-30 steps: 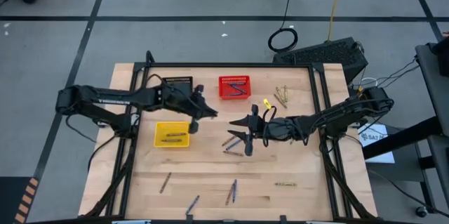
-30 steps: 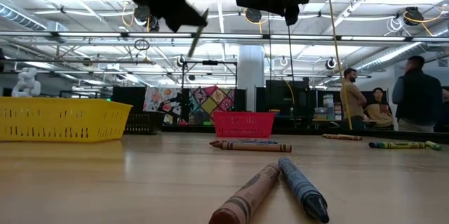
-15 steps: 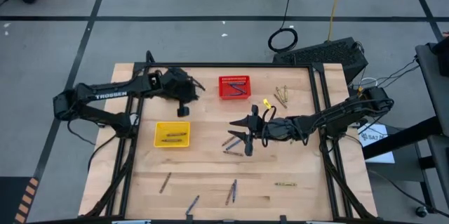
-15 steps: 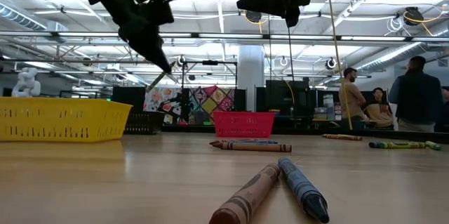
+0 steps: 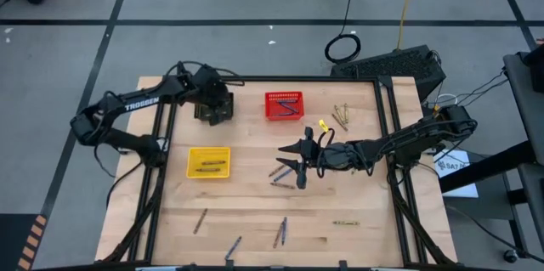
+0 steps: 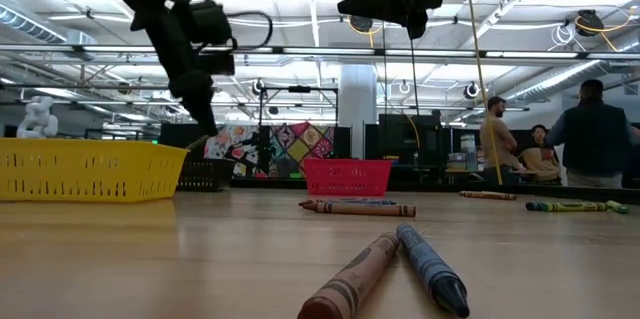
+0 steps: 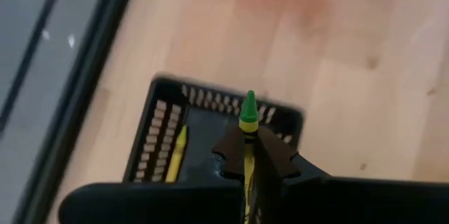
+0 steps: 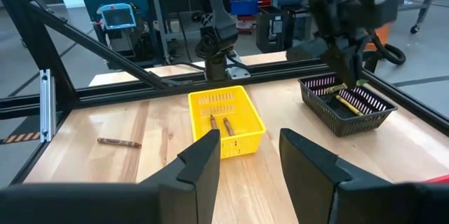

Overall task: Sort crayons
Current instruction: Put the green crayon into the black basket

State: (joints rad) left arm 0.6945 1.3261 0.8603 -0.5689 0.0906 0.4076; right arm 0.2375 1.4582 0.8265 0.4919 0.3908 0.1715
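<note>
My left gripper point(image 5: 212, 115) hangs over the black basket point(image 5: 214, 99) at the table's far left, shut on a yellow-green crayon point(image 7: 248, 115). A yellow crayon point(image 7: 177, 155) lies in that basket. My right gripper point(image 5: 299, 163) stands open and level above mid-table, over a few loose crayons point(image 5: 280, 174) lying flat on the wood. The yellow basket point(image 5: 208, 162) holds brown crayons, and the red basket point(image 5: 283, 105) holds blue ones. More crayons lie near the front edge point(image 5: 280, 231) and at the far right point(image 5: 342, 116). My left gripper pinches the crayon's wrapped shaft point(image 7: 247, 137) between its two fingers. The fingers slant down and the crayon lies along them. Its green tip point(image 7: 250, 101) sticks out past the fingertips toward the black basket. The crayon is lifted clear above the basket.
Single crayons lie at the front left point(image 5: 200, 220), front middle point(image 5: 234, 245) and front right point(image 5: 344, 223). A black frame point(image 5: 272, 78) runs around the table. People stand in the room beyond the table point(image 6: 590, 134).
My left gripper has swung from beside the yellow basket toward the table's far left corner, sinking and tipping to point more steeply down. It stays shut on the crayon, which now hangs over the black basket.
</note>
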